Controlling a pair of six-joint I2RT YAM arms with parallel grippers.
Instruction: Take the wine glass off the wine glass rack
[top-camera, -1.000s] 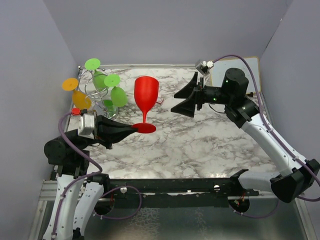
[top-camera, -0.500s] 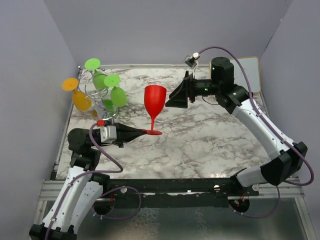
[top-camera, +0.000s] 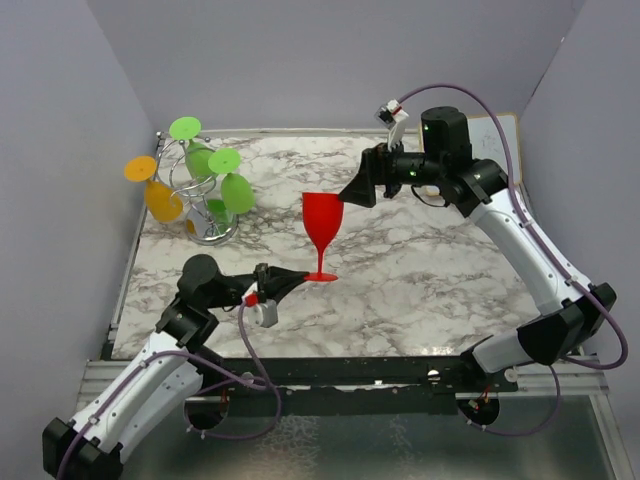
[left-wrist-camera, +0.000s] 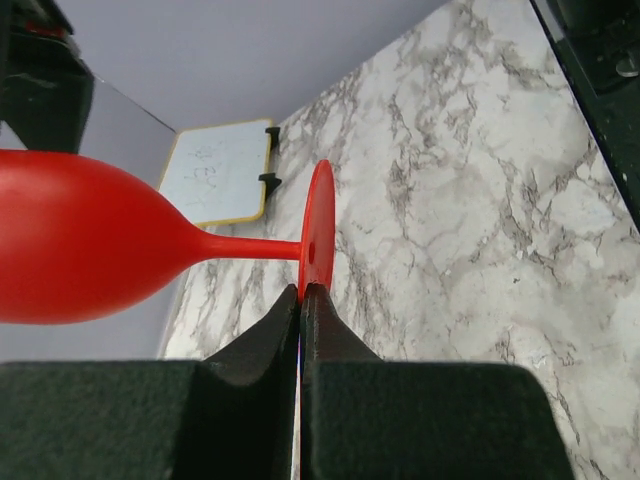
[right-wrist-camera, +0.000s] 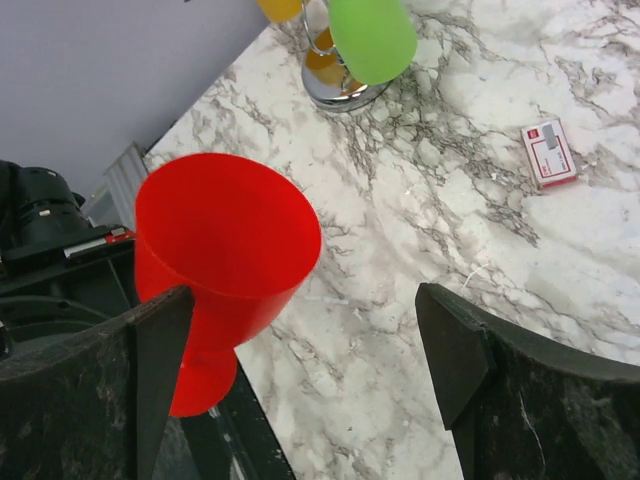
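- Room lies open across the marble worktop (top-camera: 420, 280) right of the wine glass rack (top-camera: 200, 190); the red wine glass (top-camera: 322, 225) is held upright in the air there, well apart from the rack.
- The left end effector (left-wrist-camera: 300, 300) pinches the edge of the glass's foot.
- The right end effector (top-camera: 358, 190) is spread wide, just beyond the bowl on the side away from the rack.
- Scribbles on the white board (top-camera: 490, 135) and print on the small card (right-wrist-camera: 548, 153) are unreadable.

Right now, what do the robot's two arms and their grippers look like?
The left arm and right arm have white links between round black joints. A purple cable loops along each. The left gripper and right gripper are matte black, with broad wedge fingers that narrow to the tips.
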